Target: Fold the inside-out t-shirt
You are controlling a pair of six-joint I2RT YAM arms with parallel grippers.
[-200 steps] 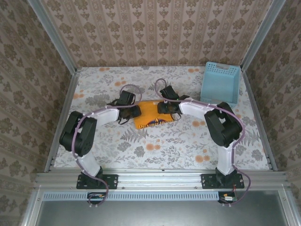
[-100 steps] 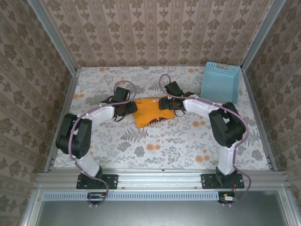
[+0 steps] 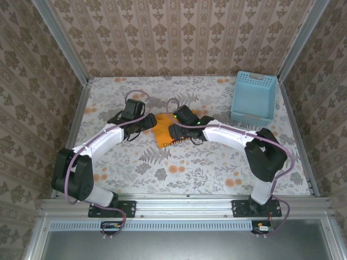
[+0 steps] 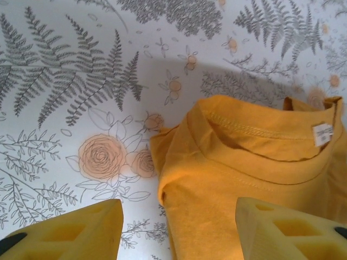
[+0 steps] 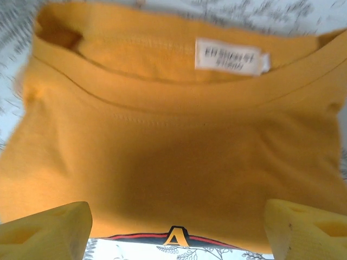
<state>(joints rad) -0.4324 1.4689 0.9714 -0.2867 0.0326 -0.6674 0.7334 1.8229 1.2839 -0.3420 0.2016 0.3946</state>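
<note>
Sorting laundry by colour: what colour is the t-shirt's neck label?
White; the label shows best in the right wrist view.

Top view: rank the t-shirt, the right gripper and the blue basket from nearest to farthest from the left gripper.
Measured from the left gripper:
1. t-shirt: its edge lies just to the gripper's right.
2. right gripper: over the shirt, further right.
3. blue basket: far off in the back right corner.
</note>
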